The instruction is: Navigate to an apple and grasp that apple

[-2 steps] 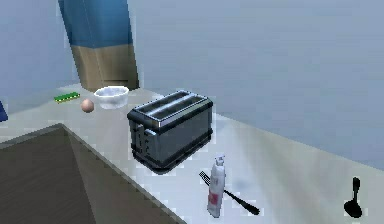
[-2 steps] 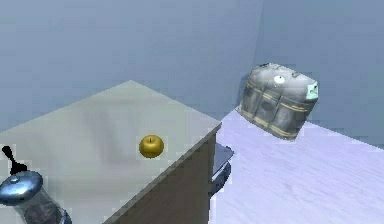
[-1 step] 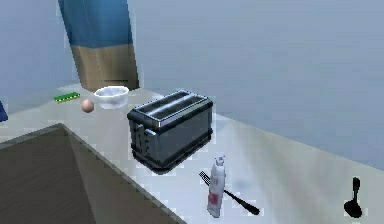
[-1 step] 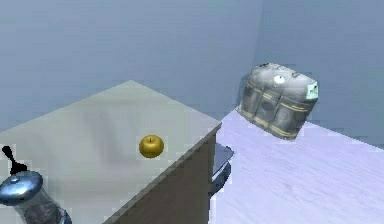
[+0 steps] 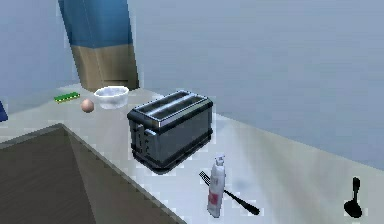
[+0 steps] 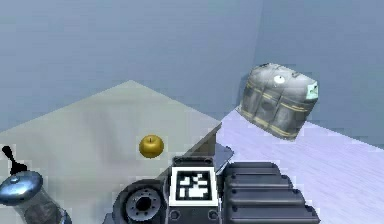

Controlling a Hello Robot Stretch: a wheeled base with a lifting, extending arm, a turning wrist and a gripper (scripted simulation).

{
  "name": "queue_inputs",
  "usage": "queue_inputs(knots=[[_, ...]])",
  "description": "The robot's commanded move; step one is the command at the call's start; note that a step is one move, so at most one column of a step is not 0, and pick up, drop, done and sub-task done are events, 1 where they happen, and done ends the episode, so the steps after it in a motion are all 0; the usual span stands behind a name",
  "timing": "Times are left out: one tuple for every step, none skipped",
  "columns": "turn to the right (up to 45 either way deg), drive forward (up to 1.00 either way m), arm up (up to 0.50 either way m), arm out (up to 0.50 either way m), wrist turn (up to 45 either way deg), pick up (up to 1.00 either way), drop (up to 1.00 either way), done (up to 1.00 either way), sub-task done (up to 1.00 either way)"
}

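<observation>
The pale grey desk (image 6: 90, 125) carries a yellow-brown apple (image 6: 150, 146) just beyond the hand (image 6: 140, 204), farther out than its dark body. Left of the hand stand a metal-capped shaker (image 6: 28, 196) and a black utensil (image 6: 8, 156). Well off to the hand's right, on a paler stretch, sits a grey lumpy bundle (image 6: 278, 100). In the forward view the desk bears a dark toaster (image 5: 170, 128), a white bowl (image 5: 111, 95), a white bottle (image 5: 217, 187) and a black fork (image 5: 228, 193).
</observation>
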Motion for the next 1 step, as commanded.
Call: queue_inputs(knots=[[0.0, 0.00, 0.00, 0.18, 0.0, 0.00, 0.00, 0.00, 0.00]])
